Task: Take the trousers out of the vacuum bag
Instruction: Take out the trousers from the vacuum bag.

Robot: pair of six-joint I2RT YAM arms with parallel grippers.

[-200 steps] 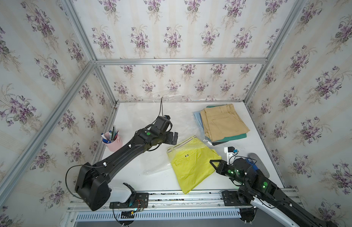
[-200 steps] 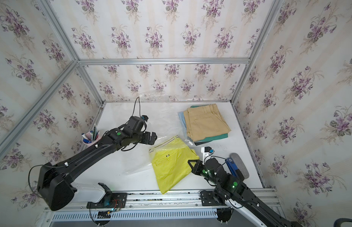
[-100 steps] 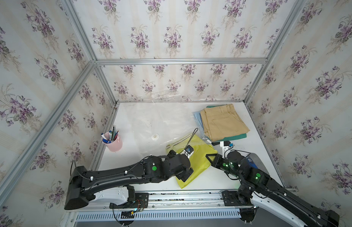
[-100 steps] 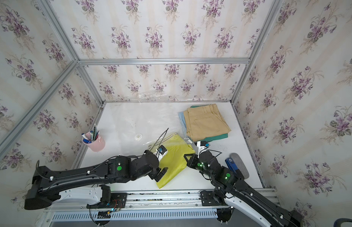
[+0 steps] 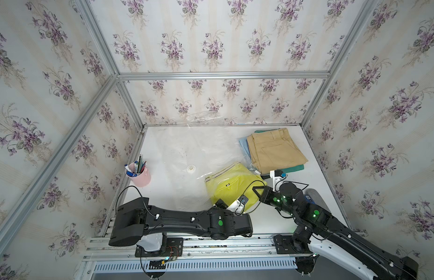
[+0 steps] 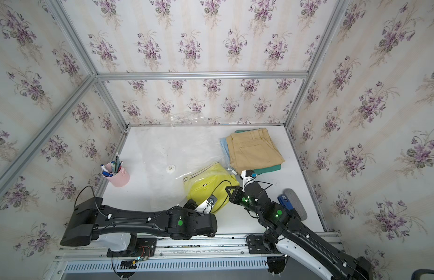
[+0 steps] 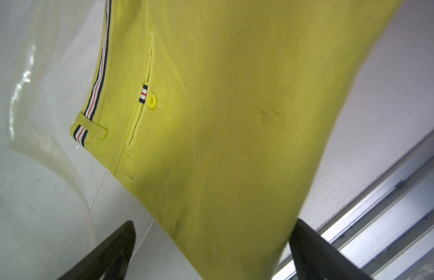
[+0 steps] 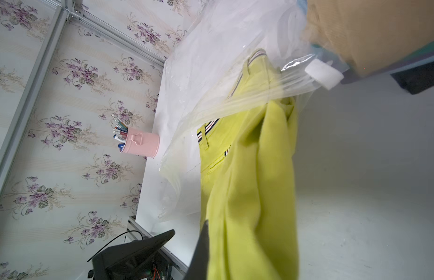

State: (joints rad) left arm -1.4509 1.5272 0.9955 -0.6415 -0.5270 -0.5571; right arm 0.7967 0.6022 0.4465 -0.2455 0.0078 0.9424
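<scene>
The right gripper (image 5: 256,190) clamps the bright yellow, stripe-waisted cloth trousers (image 5: 225,186), whose waistband end lies under the clear crinkly plastic vacuum bag (image 5: 182,150). The left gripper (image 7: 214,222) hovers over their near corner, fingers wide apart.

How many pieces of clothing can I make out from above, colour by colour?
yellow trousers: 1
khaki trousers: 1
light blue garment: 1
teal green garment: 1
Total: 4 showing; more may be hidden underneath the khaki pair.
</scene>
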